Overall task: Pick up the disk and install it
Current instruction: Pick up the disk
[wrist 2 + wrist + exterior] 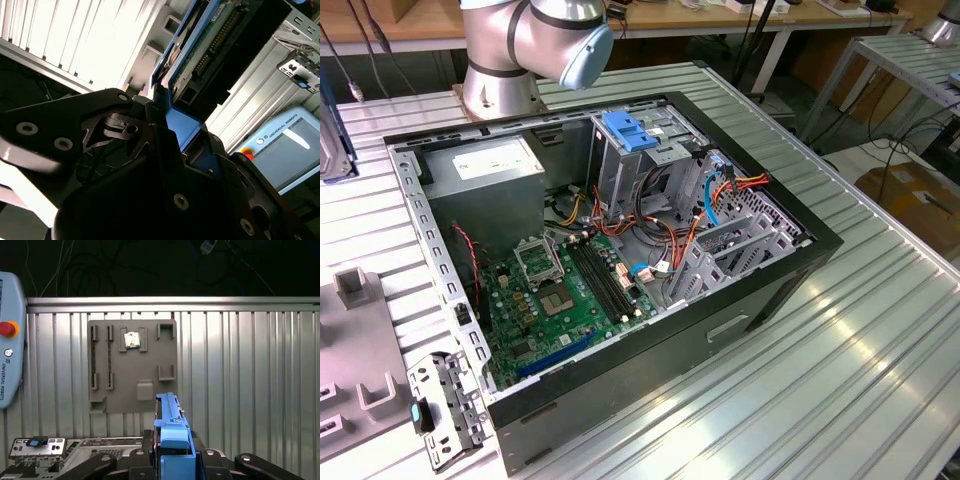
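Holding a flat silver-metal disk (169, 412) with blue plastic rails, black gripper (172, 447) clamped on its edges.
Disk seen edge-on, label face hidden; ribbed metal table (250, 365) behind.

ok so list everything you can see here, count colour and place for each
disk: 1, blue rail along its edge, clamped edge-on in the jaws
computer case: 1, black, open on the table
circuit board: 1, green, on the case floor
box with white sticker: 1, grey, in the case corner nearest the arm
handle: 1, blue, on top of the grey cage
cables: several, red, orange and blue, inside the case
holder plate: 1, grey, flat on the table
control pendant: 1, pale grey with a red button, beside the plate
bracket: 1, silver, by the case corner
table: 1, silver, ridged
arm: 1, grey with a light blue cap; black jaws closed on the disk
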Controlling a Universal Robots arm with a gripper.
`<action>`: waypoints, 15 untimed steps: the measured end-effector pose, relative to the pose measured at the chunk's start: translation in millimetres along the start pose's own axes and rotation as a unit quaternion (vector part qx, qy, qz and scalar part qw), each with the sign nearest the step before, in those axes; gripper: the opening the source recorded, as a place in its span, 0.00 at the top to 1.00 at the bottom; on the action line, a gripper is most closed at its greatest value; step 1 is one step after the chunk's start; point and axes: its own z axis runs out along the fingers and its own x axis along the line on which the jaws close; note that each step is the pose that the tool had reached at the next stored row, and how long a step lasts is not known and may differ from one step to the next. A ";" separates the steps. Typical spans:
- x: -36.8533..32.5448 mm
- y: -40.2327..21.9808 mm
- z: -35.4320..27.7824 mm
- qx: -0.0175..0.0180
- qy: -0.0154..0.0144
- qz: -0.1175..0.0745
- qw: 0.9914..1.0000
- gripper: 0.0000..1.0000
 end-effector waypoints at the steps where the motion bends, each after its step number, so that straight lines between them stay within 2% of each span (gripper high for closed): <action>1: 0.1 -2.5 0.0 0.000 0.000 0.000 1.000 0.63; 3: 0.5 -10.6 0.0 0.000 0.000 0.000 1.000 0.63; 11: 1.5 -30.7 -0.1 -0.001 0.000 0.000 1.000 0.63; 15: 1.9 -43.0 -0.1 -0.001 0.000 0.000 1.000 0.63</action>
